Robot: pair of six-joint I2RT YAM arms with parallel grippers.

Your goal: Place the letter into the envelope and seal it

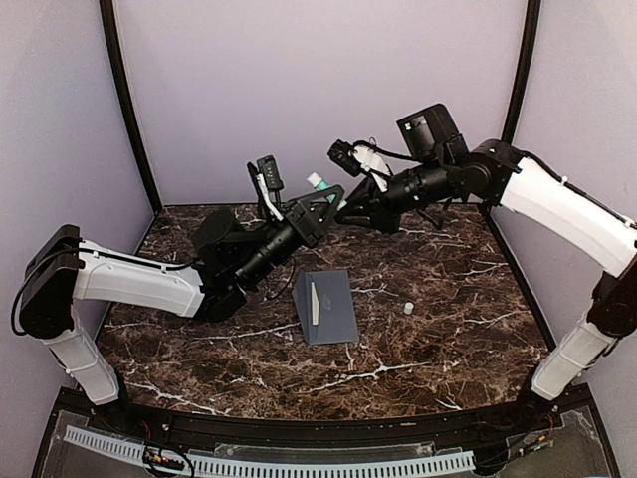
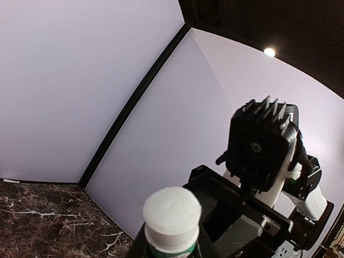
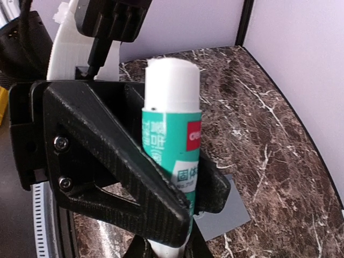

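Left claw [image 1: 328, 199] clamped on glue stick [image 3: 172, 134], above table [image 1: 448, 339] | right claw [image 3: 166, 251] straddles stick's lower end, gripping it | envelope [image 1: 336, 311] flat mid-table, cream letter [image 1: 315, 302] strip showing on it

left tool [image 1: 323, 206], right tool [image 1: 348, 212], glue stick [image 1: 318, 183] crowd the rear; envelope [image 1: 326, 306] reachable.

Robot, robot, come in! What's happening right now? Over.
Left gripper shut on glue stick, raised. Right gripper right at it, jaws shut on it. Envelope flat on table, cream strip showing. Nothing on it; small white bit lies beside.
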